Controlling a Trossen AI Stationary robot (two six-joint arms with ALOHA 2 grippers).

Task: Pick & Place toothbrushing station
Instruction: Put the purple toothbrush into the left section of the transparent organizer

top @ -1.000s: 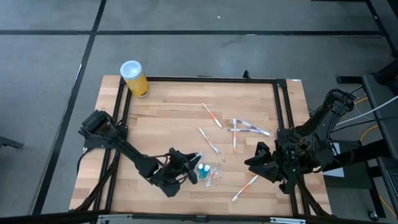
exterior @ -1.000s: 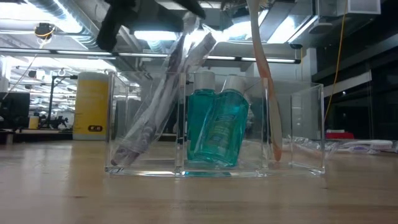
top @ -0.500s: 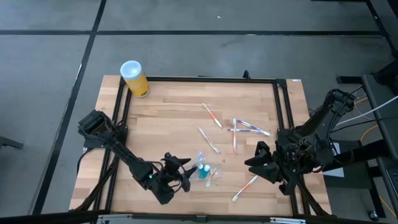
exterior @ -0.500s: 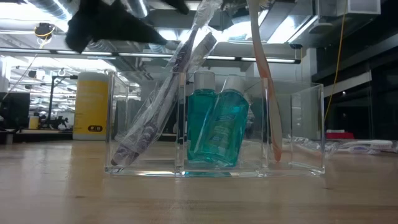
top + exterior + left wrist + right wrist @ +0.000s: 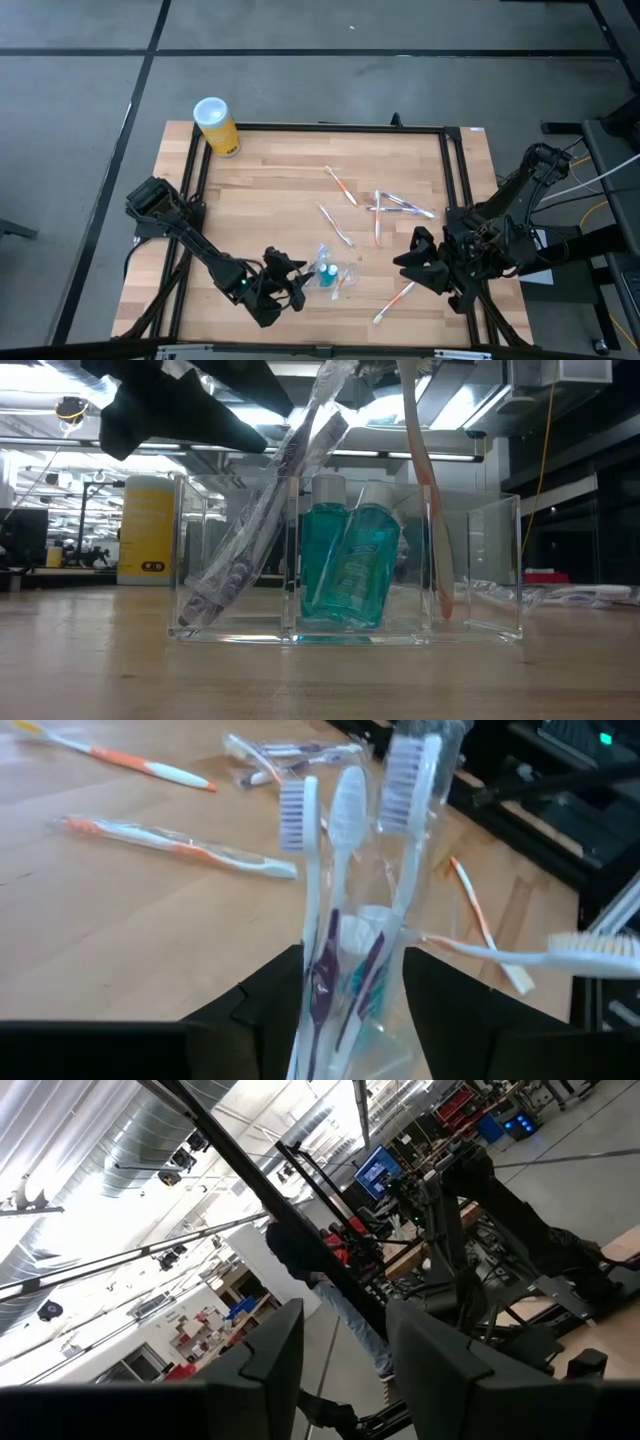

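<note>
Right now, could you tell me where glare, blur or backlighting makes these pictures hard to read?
Low view: bright ceiling lights behind the clear holder leave the left pincer a dark silhouette. Left wrist view: the nearest toothbrushes look soft and the far table edge is blurred. Right wrist view: pale ceiling glare washes out the room. High view: evenly lit, small items hard to resolve.

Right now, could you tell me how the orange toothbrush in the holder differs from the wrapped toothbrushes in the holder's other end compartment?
The orange toothbrush stands nearly upright and bare; the wrapped toothbrushes lean steeply and sit in clear wrapping. It stands alone in its end compartment; they are bunched together. Its handle is pale orange; theirs show purple and dark markings. Both rise above the rim of the clear holder, on either side of the teal bottles.
</note>
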